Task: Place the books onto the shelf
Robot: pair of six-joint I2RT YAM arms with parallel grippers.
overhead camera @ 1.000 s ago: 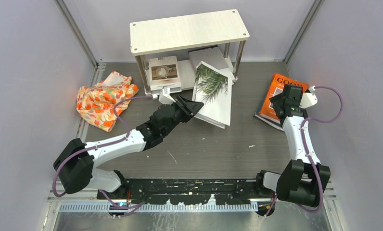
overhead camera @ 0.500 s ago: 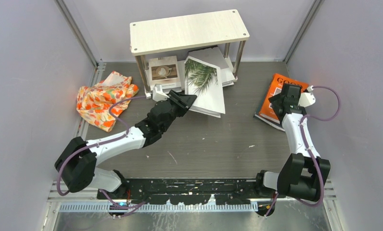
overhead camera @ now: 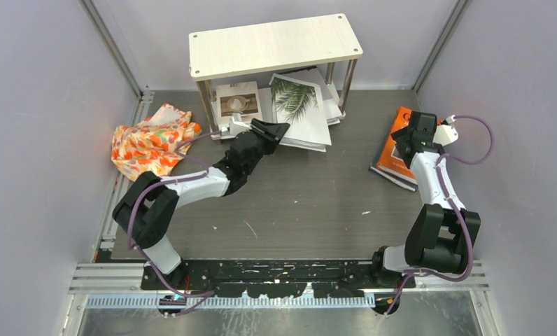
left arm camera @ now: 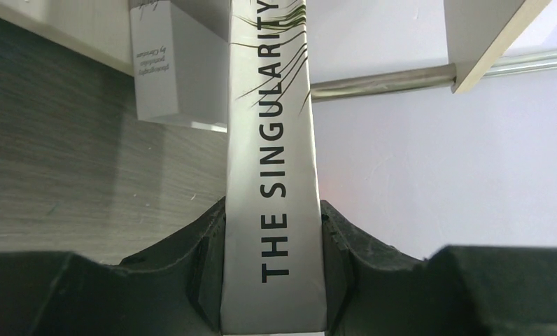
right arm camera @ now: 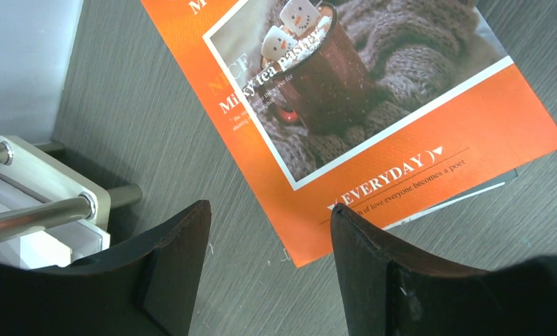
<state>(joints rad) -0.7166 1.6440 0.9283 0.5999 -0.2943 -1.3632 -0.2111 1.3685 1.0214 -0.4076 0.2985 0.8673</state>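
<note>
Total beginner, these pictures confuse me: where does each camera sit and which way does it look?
Top external: above and behind, looking down at the table; left arm and right arm show.
Left wrist: on the left arm, facing the shelf; the left gripper, shut on the palm-leaf book, shows.
Right wrist: on the right arm, looking down at the orange book; the open right gripper shows.
Shared: top and left wrist show the palm-leaf book.
</note>
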